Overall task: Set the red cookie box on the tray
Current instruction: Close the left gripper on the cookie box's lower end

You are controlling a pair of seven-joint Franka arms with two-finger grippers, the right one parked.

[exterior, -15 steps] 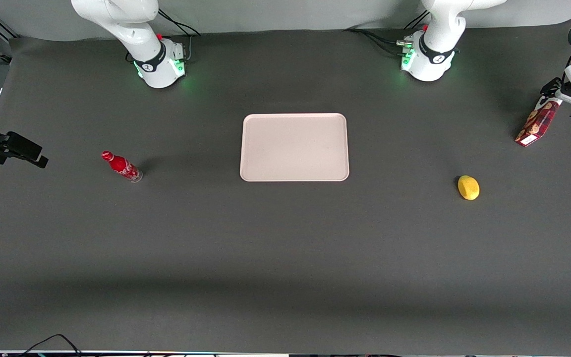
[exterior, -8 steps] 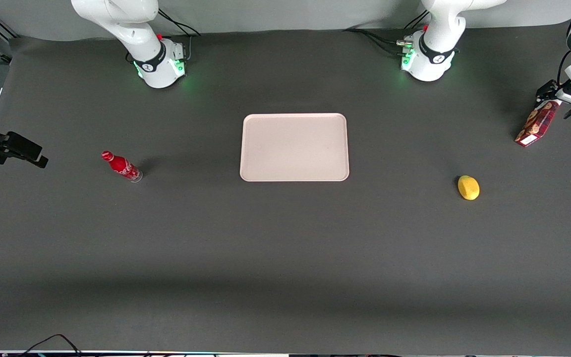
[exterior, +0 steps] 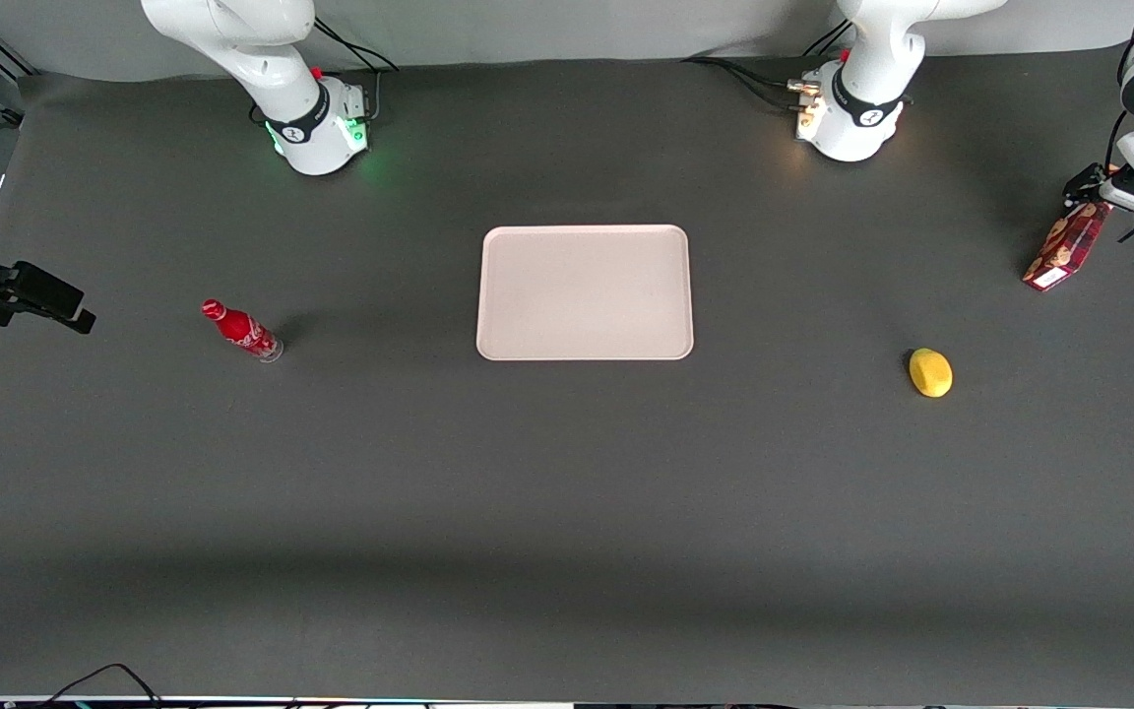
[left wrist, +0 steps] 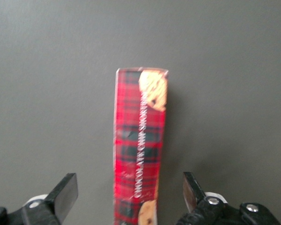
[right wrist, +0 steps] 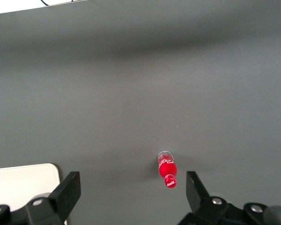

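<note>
Nearest the front camera on the dark grey tabletop (exterior: 567, 512) lies a yellow lemon (exterior: 930, 372), toward the working arm's end, at about four o'clock from the tray (exterior: 585, 292). A small red soda bottle (exterior: 241, 331) stands upright toward the parked arm's end, at about nine o'clock from the tray and well apart from it. That pale pinkish tray sits flat at the middle of the tabletop with nothing on it. Farther from the camera than the lemon, at about one o'clock from it, lies the red cookie box (exterior: 1065, 246), well away from the tray at the working arm's end of the tabletop; it rests on its long narrow side, its white end toward the camera and its other end below the open tool (exterior: 1107, 200). From the wrist camera, the tartan-patterned box (left wrist: 140, 147) runs lengthwise between the two black fingers (left wrist: 63, 193) of the tool (left wrist: 129, 197), which stand wide apart with a clear gap of grey tabletop on either side of the carton, touching neither face. Farthest from the camera sit the two white arm bases, the working arm's base (exterior: 848, 108) lit amber.
</note>
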